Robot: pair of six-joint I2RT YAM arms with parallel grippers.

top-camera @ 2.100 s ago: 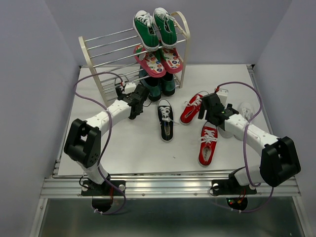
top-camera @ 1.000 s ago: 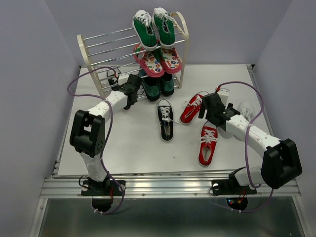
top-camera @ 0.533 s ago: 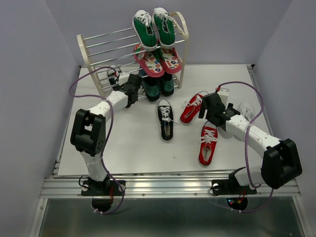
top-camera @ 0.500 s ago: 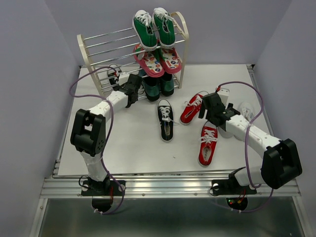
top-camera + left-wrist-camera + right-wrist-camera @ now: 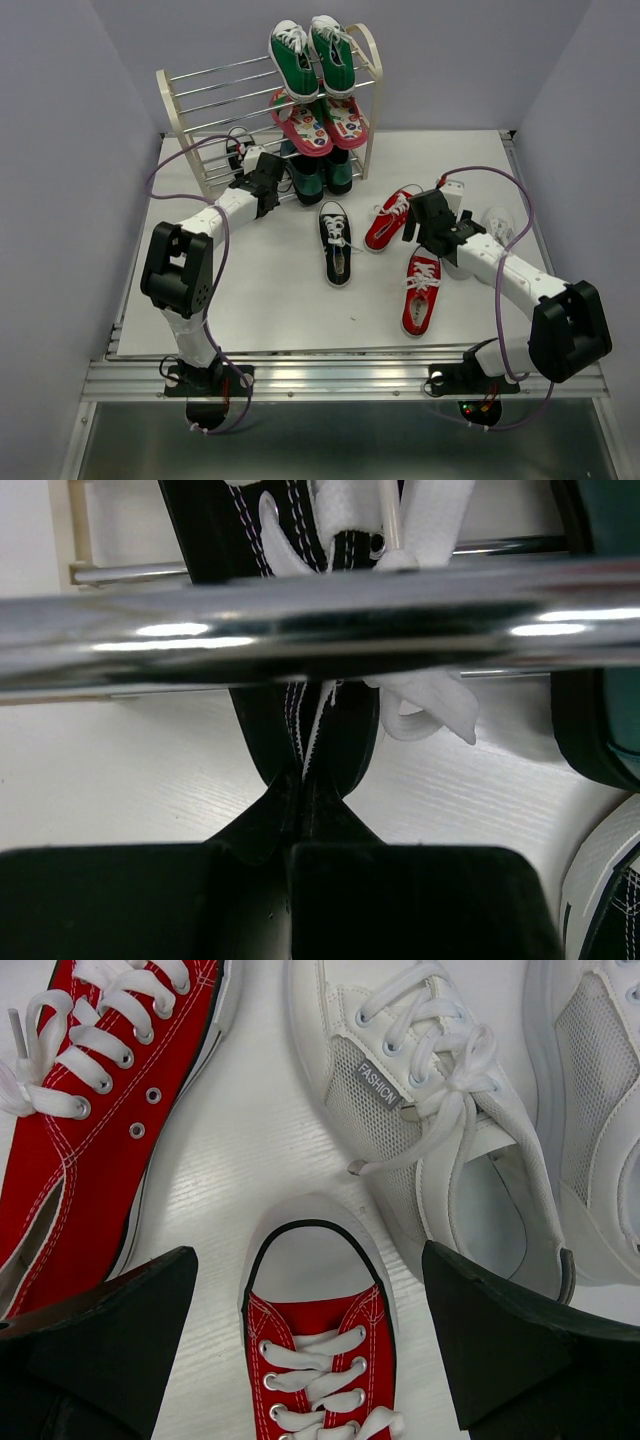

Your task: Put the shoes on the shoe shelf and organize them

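Nearest my bases, lower right of the overhead frame, one red sneaker [image 5: 421, 292] lies toe-away on the white table [image 5: 250, 300]. It is red canvas with white laces and a white rubber toe cap edged in black. My right pincer [image 5: 308, 1260] hovers over that toe cap, fingers spread wide and holding nothing.

Just up and left lies the second red sneaker [image 5: 388, 218], angled, with metal eyelets along its lacing. Right of the pincer sits the white pair [image 5: 440, 1130], made of smooth panels and mesh, with a small tag reading FASHION beside the laces. At centre frame the loose black sneaker [image 5: 336, 243] rests alone, toe toward the shelf, with a white sole rim and white laces.

Farther back, upper left of centre, my left pincer [image 5: 300, 815] is pressed together on the heel of the held black sneaker [image 5: 300, 710], pinching its canvas. That shoe sits at the foot of the shoe shelf [image 5: 175, 112] beneath a shiny round metal rod [image 5: 320, 620]. I cannot tell whether it rests on the lowest rods or on the table.

Beside it stand dark teal shoes [image 5: 318, 172]. Above them lie pink patterned sandals [image 5: 322, 122], and green sneakers [image 5: 312, 55] sit on top. The shelf has cream arched ends and thin silver rods.
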